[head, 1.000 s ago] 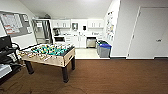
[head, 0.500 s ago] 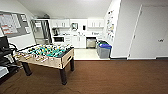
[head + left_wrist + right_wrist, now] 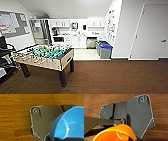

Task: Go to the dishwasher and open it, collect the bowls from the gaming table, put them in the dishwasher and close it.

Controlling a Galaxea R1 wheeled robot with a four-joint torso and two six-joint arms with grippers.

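Head view: the foosball table (image 3: 44,56), with green field and rods, stands on the brown wood floor (image 3: 112,77) and serves as the landmark. Beyond it, at the far end of the room, a kitchenette with white cabinets (image 3: 75,41) runs along the back wall. The dishwasher (image 3: 91,43), a steel-fronted unit under the counter, sits in that row, beyond and to the right of the foosball table; whether its door is open or closed cannot be determined at this range. Grey bins (image 3: 105,50), one with a blue lid, stand just right of the dishwasher, nearer the camera. A notice board (image 3: 12,23) hangs on the wall behind and left of the foosball table. A white door (image 3: 150,32) occupies the wall far to the right of it. Left wrist view: a blue bowl (image 3: 70,125) shows large and tilted against the robot's dark plate, above the wood floor (image 3: 15,116). The state of the left fingers cannot be told, nor whether they grip the bowl. Right wrist view: an orange bowl (image 3: 115,134) shows close to the camera, in front of the dark plate, with wood floor (image 3: 159,112) behind. The state of the right fingers cannot be told.
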